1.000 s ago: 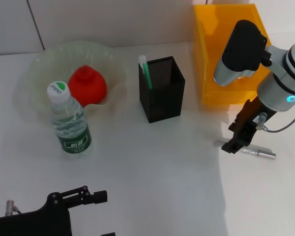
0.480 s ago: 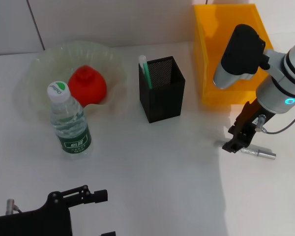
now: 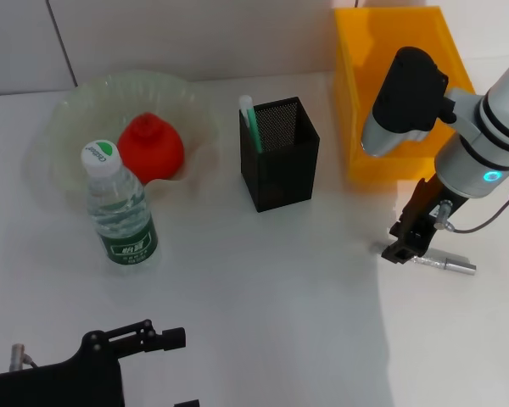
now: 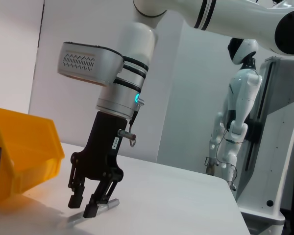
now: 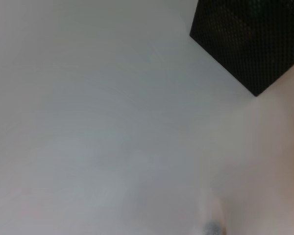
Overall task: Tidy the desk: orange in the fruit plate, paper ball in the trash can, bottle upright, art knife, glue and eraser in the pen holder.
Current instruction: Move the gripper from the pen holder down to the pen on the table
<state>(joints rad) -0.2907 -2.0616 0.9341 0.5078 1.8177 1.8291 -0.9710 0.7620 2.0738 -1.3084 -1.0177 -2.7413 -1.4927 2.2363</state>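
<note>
A silver art knife [image 3: 445,263] lies on the white table at the right. My right gripper [image 3: 396,253] hangs open just over the knife's left end, fingertips close to the table; the left wrist view shows the same gripper [image 4: 83,208] with the art knife [image 4: 107,204] right behind its fingers. The black mesh pen holder [image 3: 280,157] stands mid-table with a green-and-white stick [image 3: 249,119] in it. The orange [image 3: 151,146] sits in the clear fruit plate [image 3: 68,110]. A bottle [image 3: 119,208] stands upright in front of the plate. My left gripper [image 3: 153,356] is parked, open, at the near left edge.
A yellow bin [image 3: 365,93] stands at the back right, behind my right arm. The right wrist view shows a corner of the pen holder [image 5: 250,39] and bare white table [image 5: 98,122]. Another robot [image 4: 237,122] stands off the table.
My right arm has leaned slightly to the left while its gripper stays at the knife's left end. The other objects and the left arm have not moved.
</note>
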